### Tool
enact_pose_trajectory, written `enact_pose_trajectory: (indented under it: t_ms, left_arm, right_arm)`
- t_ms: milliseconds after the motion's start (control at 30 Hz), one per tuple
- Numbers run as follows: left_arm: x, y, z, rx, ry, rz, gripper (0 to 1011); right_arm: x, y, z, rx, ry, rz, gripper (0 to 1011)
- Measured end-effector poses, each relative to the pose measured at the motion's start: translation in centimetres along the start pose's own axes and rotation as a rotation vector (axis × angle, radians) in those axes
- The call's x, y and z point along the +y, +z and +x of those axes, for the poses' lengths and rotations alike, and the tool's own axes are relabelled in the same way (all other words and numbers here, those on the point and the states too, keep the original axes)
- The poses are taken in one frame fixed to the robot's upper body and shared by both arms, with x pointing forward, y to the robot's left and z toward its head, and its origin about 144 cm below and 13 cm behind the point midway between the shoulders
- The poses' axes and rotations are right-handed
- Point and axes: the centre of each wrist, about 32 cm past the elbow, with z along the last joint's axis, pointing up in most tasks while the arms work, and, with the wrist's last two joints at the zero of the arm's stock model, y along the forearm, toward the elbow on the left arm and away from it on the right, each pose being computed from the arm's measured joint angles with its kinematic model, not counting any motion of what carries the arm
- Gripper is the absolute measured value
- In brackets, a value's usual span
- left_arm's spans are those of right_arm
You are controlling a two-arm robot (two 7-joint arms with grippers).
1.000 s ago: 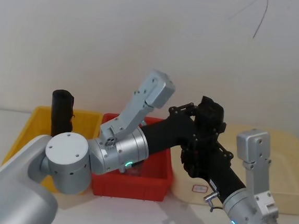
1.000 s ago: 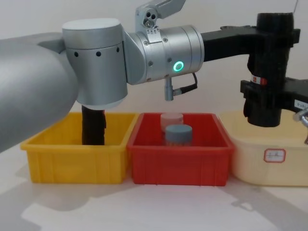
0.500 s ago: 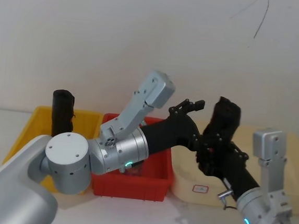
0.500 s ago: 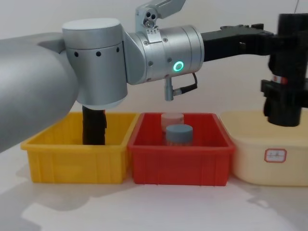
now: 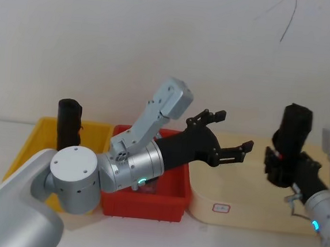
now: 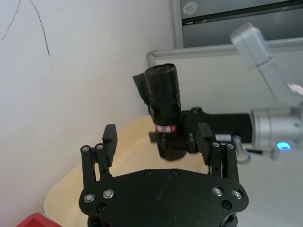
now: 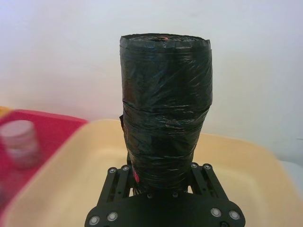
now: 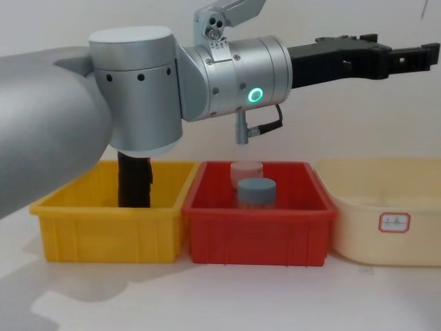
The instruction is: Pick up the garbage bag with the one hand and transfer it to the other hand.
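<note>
The head camera looks forward and down from above, taking in the yellow bin (image 5: 30,149), red bin (image 5: 146,205) and cream tub (image 5: 261,216) before the wall (image 5: 103,37). The chest camera sits lower, facing level across the worktop (image 8: 207,296), side-on to the same three containers and very near the left arm (image 8: 138,89). The left wrist camera looks out along the left tool (image 6: 156,135) toward the right arm (image 6: 274,132), over the tub. The right wrist camera sits close behind the right tool (image 7: 160,174), the garbage bag (image 7: 164,109) near its lens, tub and red bin beyond.
</note>
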Motion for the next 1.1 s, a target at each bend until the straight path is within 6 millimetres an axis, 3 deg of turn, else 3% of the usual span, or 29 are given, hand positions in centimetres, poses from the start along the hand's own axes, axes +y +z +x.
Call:
enact_pose_trajectory:
  t_ms: [233,500,767,1100]
  left_arm:
    - [0.0,0.0,0.0,0.0,0.0,0.0,1000]
    - [0.1,0.0,0.0,0.0,0.002,0.001,1000]
    - [0.8,0.2,-0.2,-0.02,0.05,-0.005,1000]
    - [2.9,0.4,-0.5,-0.057,0.167,-0.011,1000]
  right_arm:
    - [1.1,1.1,3.3,-0.063,-0.067,-0.075,565]
    - [1.9,2.5,5.8,-0.135,-0.107,-0.131,802]
    - [2.6,4.3,6.2,-0.193,-0.097,-0.104,1001]
    - [3.7,6.5,4.8,-0.249,-0.033,-0.021,1001]
